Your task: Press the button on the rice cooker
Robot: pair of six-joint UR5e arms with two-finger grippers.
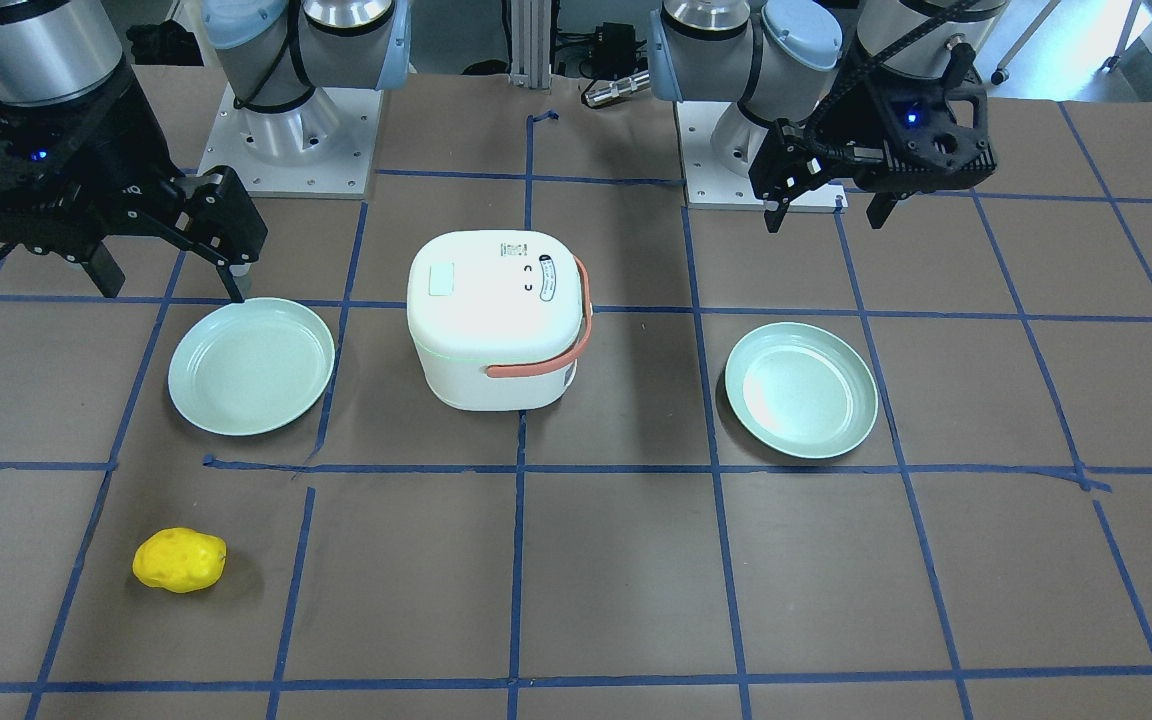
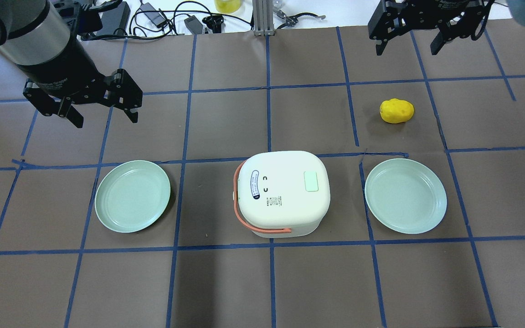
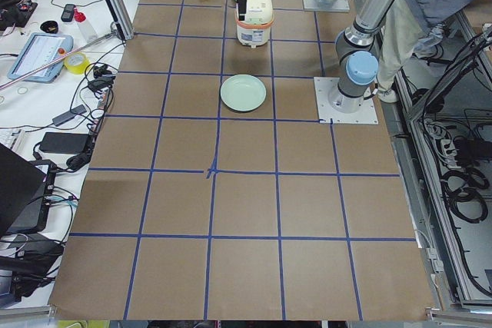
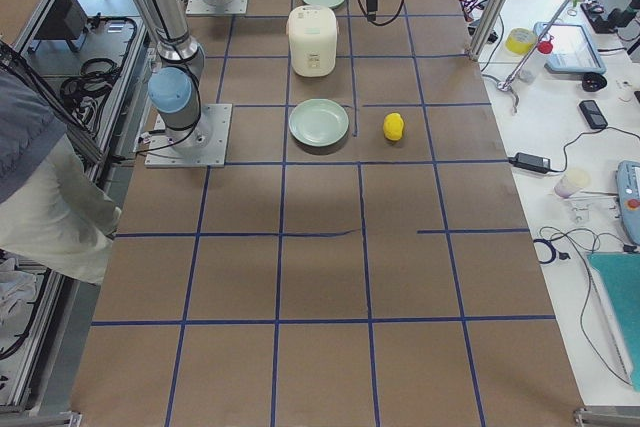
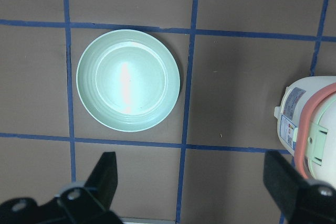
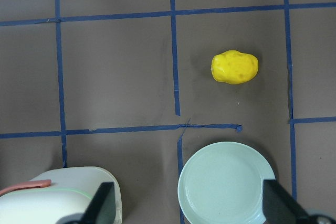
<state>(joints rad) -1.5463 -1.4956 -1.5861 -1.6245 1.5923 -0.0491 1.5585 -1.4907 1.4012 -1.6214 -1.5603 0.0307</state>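
Beyond rice cooker point(image 2: 283, 193), left hand point(image 2: 106, 121) and right hand point(image 2: 406, 51) splayed, lid patch point(image 2: 311, 181) possibly button

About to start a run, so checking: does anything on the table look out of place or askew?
Nothing is spilled or tipped. The rice cooker stands upright between two empty plates. Only the yellow potato lies loose on the table, off any plate.

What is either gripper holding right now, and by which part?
Nothing is held. The left gripper and the right gripper both hang open and empty, apart from the rice cooker.
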